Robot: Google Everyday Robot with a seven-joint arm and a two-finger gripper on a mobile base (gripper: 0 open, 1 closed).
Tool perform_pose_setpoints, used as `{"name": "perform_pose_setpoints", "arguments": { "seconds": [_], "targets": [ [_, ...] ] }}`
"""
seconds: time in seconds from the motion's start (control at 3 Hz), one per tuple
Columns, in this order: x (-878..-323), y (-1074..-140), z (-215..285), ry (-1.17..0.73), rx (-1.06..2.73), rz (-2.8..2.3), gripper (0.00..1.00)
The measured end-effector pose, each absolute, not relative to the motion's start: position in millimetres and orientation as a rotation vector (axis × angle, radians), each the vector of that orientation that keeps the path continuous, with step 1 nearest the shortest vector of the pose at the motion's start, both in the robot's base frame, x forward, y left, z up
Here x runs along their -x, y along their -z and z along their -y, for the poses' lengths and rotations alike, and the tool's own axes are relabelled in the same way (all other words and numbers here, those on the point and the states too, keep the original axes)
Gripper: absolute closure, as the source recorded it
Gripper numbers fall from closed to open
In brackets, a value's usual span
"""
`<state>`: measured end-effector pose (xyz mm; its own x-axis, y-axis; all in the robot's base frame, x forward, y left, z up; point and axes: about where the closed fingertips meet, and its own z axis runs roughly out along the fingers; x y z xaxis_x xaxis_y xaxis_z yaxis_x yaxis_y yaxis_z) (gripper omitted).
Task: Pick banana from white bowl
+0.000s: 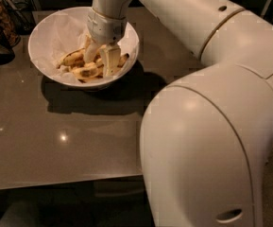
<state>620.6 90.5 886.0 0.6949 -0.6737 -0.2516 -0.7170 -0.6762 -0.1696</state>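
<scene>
Gripper [99, 66]: stood inside the white bowl [34, 56], jaws apart, tips down among the fruit. Banana [85, 72]: lay low in the bowl, blotched brown, just beside the tips and not clamped. Step in hand was judged the grasp; the next move called for closing on that banana alone, then lifting it clear of the rim.

The gripper [99, 65] is lowered into the white bowl [44, 34], its fingers [110, 60] spread apart among the bananas. The blotched banana [88, 72] is seen lying just beside the fingertips. The bowl is set on a grey table [55, 131], and the arm [197, 27] is stretched above it.
</scene>
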Motion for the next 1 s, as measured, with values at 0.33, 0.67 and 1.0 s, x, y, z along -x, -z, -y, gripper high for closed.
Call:
{"name": "perform_pose_setpoints", "arguments": {
  "seconds": [0.33, 0.67, 1.0],
  "targets": [
    [-621.0, -883.5, -88.7, -0.255, 2.65, -1.114, 0.51],
    [-619.3, -882.6, -90.1, -0.246, 2.661, -1.093, 0.7],
    [-614.2, -885.7, -92.1, -0.232, 2.647, -1.078, 0.93]
  ]
}}
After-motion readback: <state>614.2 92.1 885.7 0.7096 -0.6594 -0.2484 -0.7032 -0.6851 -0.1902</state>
